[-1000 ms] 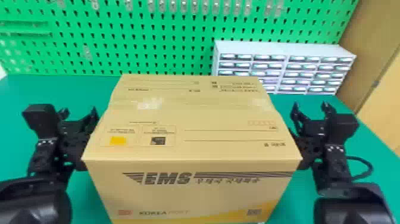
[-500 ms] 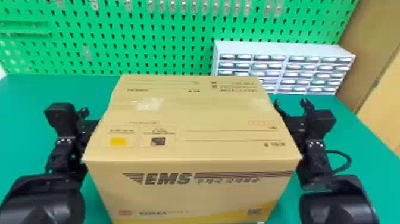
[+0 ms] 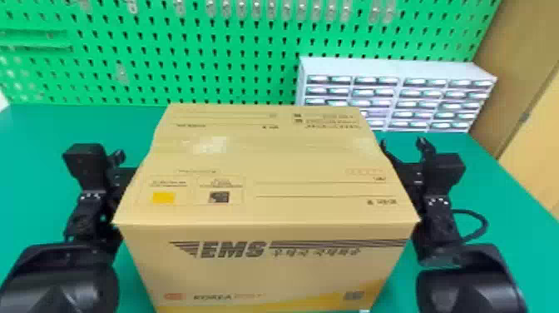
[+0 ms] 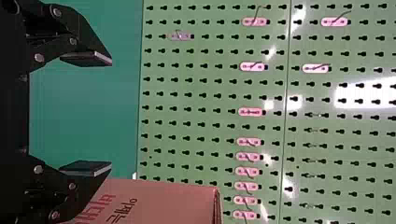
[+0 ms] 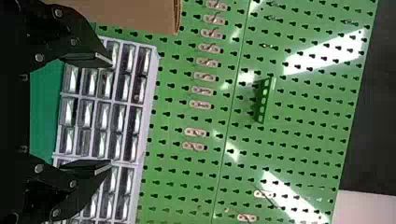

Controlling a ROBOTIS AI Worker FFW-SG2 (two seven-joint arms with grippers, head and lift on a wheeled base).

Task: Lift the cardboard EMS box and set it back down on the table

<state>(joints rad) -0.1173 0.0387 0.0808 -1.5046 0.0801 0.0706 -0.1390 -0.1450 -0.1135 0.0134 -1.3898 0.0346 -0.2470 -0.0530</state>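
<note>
"What's changed?"

"Over the last second, the left gripper (image 3: 118, 157) and right gripper (image 3: 402, 143) have come inward, closer to the cardboard EMS box (image 3: 266, 166). It hasn't shifted."

"Gripping it?"

"No, both are open, fingers spread. It's between them, upright, lettered side facing the robot, long axis running from gripper to gripper."

Cardboard EMS box (image 3: 266, 183) blocks your straight path between left gripper (image 3: 118, 157) and right gripper (image 3: 402, 145). You have room outward of both, over green table (image 3: 33, 166). Forward right, drawer rack (image 3: 397, 100) and pegboard (image 3: 208, 79) limit your reach.
</note>
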